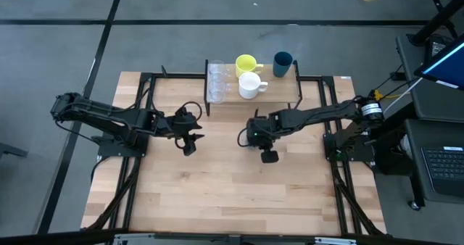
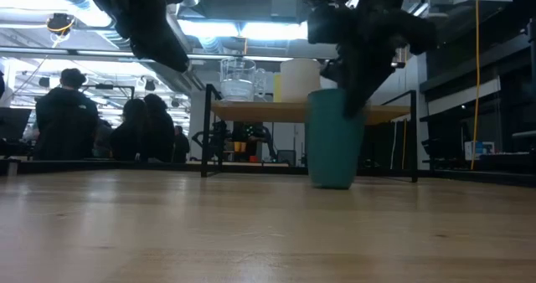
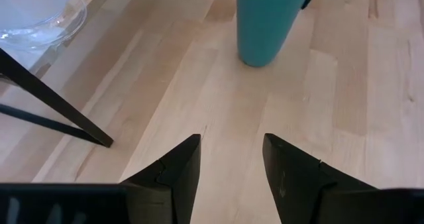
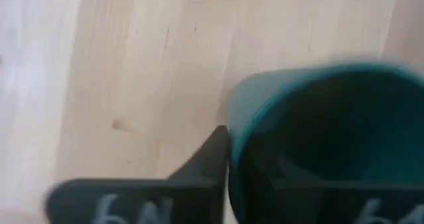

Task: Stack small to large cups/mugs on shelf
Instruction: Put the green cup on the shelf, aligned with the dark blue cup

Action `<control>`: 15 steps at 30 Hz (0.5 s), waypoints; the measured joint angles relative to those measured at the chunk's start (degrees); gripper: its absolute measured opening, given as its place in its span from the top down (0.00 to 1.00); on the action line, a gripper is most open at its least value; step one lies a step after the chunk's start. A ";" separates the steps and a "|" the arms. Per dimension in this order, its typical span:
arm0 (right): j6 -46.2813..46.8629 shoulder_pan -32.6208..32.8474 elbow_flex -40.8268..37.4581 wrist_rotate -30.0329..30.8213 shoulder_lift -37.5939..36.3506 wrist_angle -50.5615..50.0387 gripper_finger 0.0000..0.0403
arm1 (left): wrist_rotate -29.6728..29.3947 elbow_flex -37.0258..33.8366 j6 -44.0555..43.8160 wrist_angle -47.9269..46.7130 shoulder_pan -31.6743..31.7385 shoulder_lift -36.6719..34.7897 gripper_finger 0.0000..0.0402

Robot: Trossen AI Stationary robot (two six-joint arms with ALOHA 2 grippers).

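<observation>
A tall teal-green cup (image 2: 334,141) stands upright on the table in front of the shelf (image 1: 284,91); it also shows in the left wrist view (image 3: 264,26). My right gripper (image 1: 255,138) is above it and shut on its rim. My left gripper (image 1: 190,139) hovers open and empty to the cup's left, above the table (image 3: 232,161). On the shelf stand two clear cups (image 1: 217,82), a yellow mug (image 1: 246,62), a white mug (image 1: 250,86) and a dark navy cup (image 1: 283,61). My right gripper holds the teal cup by the wall at its rim (image 4: 233,141), one finger outside (image 4: 207,163) and the other inside the cup. The fingers come from above, pointing down (image 2: 356,86). The cup stands upright with its base at the table top.
The shelf's thin black legs (image 3: 56,108) stand on the table just past my left gripper. Bare wooden table (image 1: 232,201) stretches toward the near edge. Black frame rails (image 1: 138,165) run along both sides. People (image 2: 67,120) stand in the room behind.
</observation>
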 joint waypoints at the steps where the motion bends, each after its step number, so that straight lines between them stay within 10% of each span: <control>1: 2.14 -0.02 0.23 -0.50 -0.16 -0.58 0.93 | -0.25 0.00 0.00 0.00 0.00 0.00 0.61; 15: 7.43 -0.06 26.43 7.87 -6.32 -32.21 0.98 | -0.98 0.00 0.04 -0.18 -0.04 0.02 0.61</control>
